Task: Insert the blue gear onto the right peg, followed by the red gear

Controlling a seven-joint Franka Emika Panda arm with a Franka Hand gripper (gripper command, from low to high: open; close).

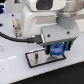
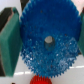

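Now the gripper [image 1: 58,49] is clenching the blue gear [image 2: 47,42] between its fingers [image 2: 8,42], carrying it over the grey plate [image 1: 34,57]. On the wrist view the pads are pressing the toothed rim from 9 and 3 o'clock, leaving the hub hole clear, presumably so the peg can pass through. The red gear [image 2: 39,80] is waiting below, showing at 6 o'clock of the blue one. One of the pegs is hiding behind the blue gear; alignment I cannot judge.
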